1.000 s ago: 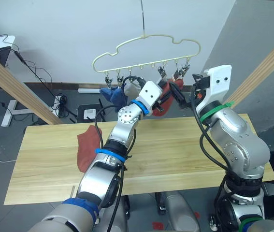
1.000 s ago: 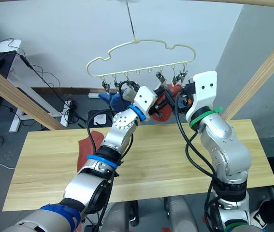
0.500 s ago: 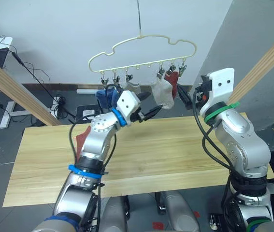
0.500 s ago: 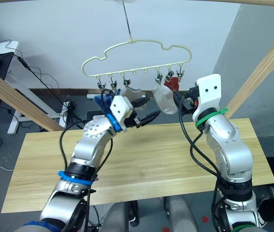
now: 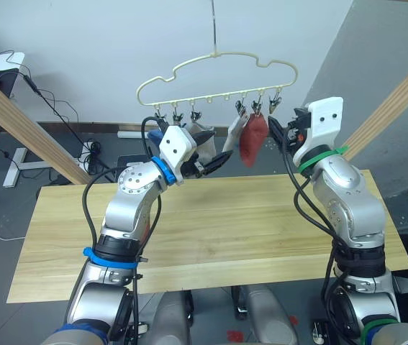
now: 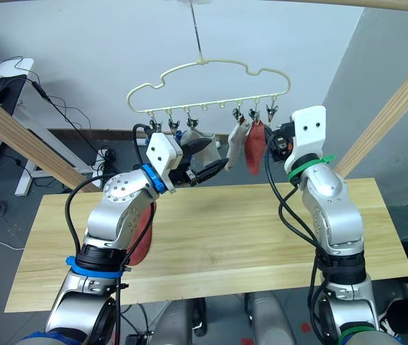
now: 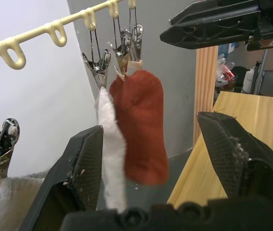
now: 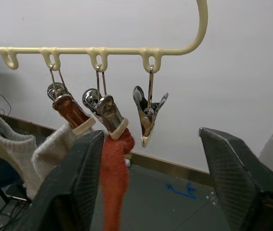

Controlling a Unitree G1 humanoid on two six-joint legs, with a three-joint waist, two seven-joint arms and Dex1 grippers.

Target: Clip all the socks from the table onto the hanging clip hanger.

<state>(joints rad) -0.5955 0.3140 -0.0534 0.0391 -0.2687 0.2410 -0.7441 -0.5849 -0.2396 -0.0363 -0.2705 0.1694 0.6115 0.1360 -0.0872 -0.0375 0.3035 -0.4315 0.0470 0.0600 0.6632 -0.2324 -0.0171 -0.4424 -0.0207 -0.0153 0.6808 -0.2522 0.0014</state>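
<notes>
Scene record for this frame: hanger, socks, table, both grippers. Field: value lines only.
hanger: cream wire clip hanger, hanging by its hook above the far edge of the table
socks clipped: rust-red sock, light grey sock beside it, another grey sock, blue sock partly hidden behind the left arm
socks on table: one rust-red sock, mostly behind the left arm
empty clip: end clip nearest the right arm
table: light wooden planks
left gripper: open, empty, below the clips
right gripper: open, empty, beside the red sock
</notes>
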